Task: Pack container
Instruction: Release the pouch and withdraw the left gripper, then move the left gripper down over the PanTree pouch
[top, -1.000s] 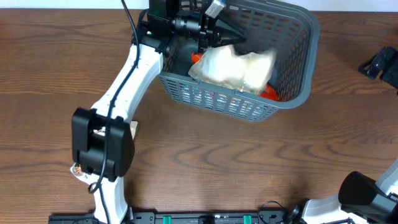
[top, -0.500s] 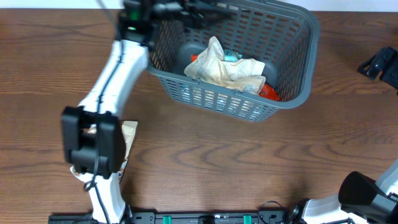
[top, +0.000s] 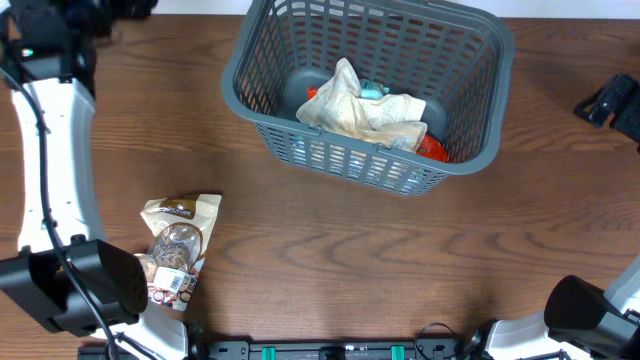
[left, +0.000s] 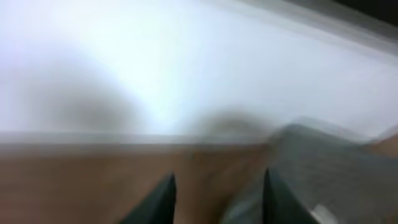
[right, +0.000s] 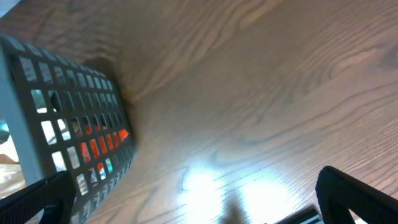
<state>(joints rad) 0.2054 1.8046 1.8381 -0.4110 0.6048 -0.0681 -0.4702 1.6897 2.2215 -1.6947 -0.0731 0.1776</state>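
- Plainly, the container (top: 350, 160) is sitting near the far edge of the table (top: 400, 270), about midway along it. It is already holding a crumpled cream packet (top: 365, 110) with a red packet (top: 432, 148) under it.
- A snack bag (top: 175, 250) is lying flat near the front-left corner, just beside the left arm's base. Reaching it is likely going to need a tightly folded pose, and the elbow could be nudging or pinning the bag.
- The bag is looking soft and glossy, so a pinch on one edge is risking a slip during the carry.
- A low carry is risking a knock against the container's lattice wall, which could shove it along the table.
- The left arm (top: 50, 150) is stretching toward the far-left corner, and its wrist view is badly blurred. The left fingers (left: 163, 198) are standing partly apart with nothing between them, as far as the blur allows.
- The right fingers (right: 351, 193) are spreading wide at the right edge and gripping nothing. They are high above the table, facing mostly down at bare wood beside the container.
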